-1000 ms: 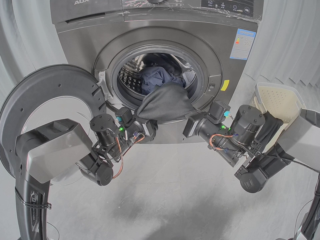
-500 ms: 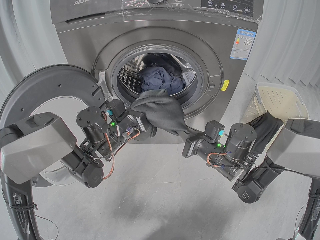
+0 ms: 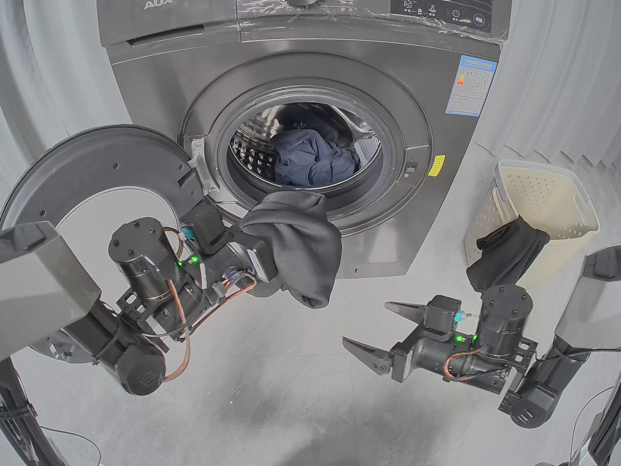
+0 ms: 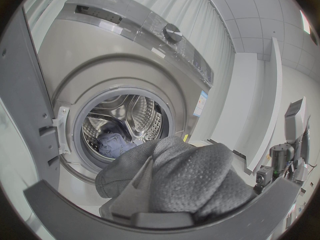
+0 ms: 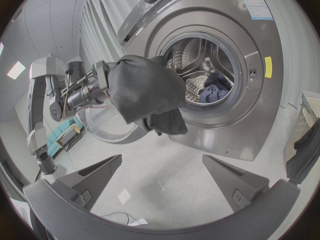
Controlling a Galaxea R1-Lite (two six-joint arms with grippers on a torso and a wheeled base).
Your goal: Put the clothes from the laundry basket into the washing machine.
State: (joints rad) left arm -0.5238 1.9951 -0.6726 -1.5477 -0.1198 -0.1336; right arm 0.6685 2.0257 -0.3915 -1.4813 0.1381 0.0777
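A dark grey garment (image 3: 297, 241) is held clamped in the left gripper (image 3: 265, 268), just before the washing machine (image 3: 194, 79), blue clothes (image 3: 310, 160) lying inside. The right gripper (image 3: 367, 323) is spread wide, empty, near the laundry basket (image 3: 550, 195).

Washing machine (image 3: 162, 85): a lettered logo (image 3: 158, 2) stands at the upper left corner of the fascia. A blue-and-white label (image 3: 471, 85) with a colour scale is fixed at the front's upper right corner; its print is too small to read. A yellow sticker (image 3: 436, 165) right of the door opening is illegible. The control panel (image 3: 443, 9) carries white icons.
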